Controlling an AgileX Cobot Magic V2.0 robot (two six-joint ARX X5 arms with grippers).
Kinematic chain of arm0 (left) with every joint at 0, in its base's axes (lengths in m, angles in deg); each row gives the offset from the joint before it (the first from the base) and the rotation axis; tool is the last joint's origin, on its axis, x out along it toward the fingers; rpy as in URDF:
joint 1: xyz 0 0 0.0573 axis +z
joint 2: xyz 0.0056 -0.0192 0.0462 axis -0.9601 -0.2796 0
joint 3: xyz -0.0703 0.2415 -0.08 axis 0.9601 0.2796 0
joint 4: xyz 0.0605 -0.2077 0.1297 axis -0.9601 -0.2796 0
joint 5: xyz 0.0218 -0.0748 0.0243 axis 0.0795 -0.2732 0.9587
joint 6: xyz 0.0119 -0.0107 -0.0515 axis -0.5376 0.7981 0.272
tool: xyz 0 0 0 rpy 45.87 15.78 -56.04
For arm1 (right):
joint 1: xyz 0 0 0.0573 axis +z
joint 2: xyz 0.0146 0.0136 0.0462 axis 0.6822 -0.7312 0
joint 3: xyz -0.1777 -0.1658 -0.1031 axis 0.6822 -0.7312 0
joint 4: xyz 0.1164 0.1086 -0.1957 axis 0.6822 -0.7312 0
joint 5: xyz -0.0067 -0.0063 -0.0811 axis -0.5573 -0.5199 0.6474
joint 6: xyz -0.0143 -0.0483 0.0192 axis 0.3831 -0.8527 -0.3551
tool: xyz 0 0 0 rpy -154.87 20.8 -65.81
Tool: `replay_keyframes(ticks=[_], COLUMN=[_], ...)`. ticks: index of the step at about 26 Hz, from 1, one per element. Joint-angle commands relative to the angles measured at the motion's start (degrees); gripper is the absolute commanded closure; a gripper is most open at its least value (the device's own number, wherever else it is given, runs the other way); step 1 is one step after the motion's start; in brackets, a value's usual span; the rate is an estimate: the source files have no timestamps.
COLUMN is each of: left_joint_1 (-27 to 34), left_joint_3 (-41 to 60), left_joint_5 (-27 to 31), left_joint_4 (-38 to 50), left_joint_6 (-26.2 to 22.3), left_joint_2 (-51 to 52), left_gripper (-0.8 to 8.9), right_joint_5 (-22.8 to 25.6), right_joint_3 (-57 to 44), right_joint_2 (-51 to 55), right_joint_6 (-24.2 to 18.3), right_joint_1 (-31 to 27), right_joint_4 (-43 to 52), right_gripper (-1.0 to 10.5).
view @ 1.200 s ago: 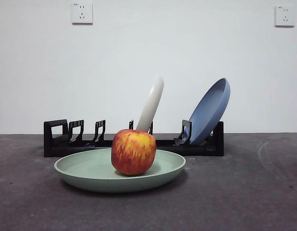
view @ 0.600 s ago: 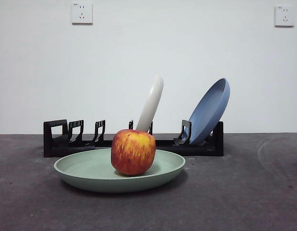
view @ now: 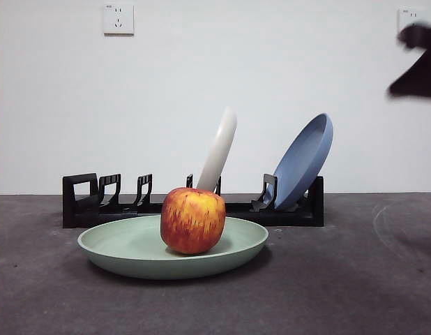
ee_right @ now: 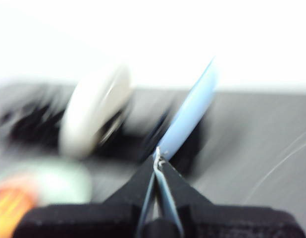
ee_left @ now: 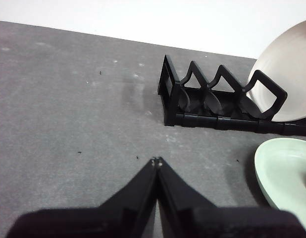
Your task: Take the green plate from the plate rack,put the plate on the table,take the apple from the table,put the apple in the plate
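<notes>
Matte green plate (view: 132,252), glossy apple (view: 192,220), black plastic rack (view: 90,199), speckled matte table (view: 341,279).

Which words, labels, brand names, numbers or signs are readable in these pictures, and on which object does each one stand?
None: no readable text appears in any view.
The green plate, the apple, the plate rack, the cream-white plate and the blue plate carry no lettering or label.
The wall socket shows only plug holes, no marking that can be read.
The right wrist view is too blurred to read anything.

Red-yellow streaked apple (view: 192,219); sage-green plate (view: 132,246).
</notes>
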Motion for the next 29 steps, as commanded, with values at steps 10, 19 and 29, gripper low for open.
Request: replay_keyframes(ticks=[10,19,29], left_joint_1=[0.1,0.1,0.1], left_joint_3=[0.2,0.2,0.2], left_joint_5=[-0.3,-0.3,-0.3], left_joint_4=[0.6,0.6,0.4], left_joint_6=[-0.7,-0.7,-0.7], left_joint_2=[-0.1,-0.5,-0.9], left_gripper=[8.16,8.16,8.16], right_joint_5=[0.4,4.6,4.3], right_joint_3=[-9.0,-9.0,-9.0], right_joint_2=[18.3,36.1,40.8], right_joint_6=[-2.8,-2.8,-3.1], right_joint_1=[-11.7,-12.5,-17.2], right_joint_4=[-14.9,-41.7,-41.4], right_gripper=[9.6,9.6,9.6])
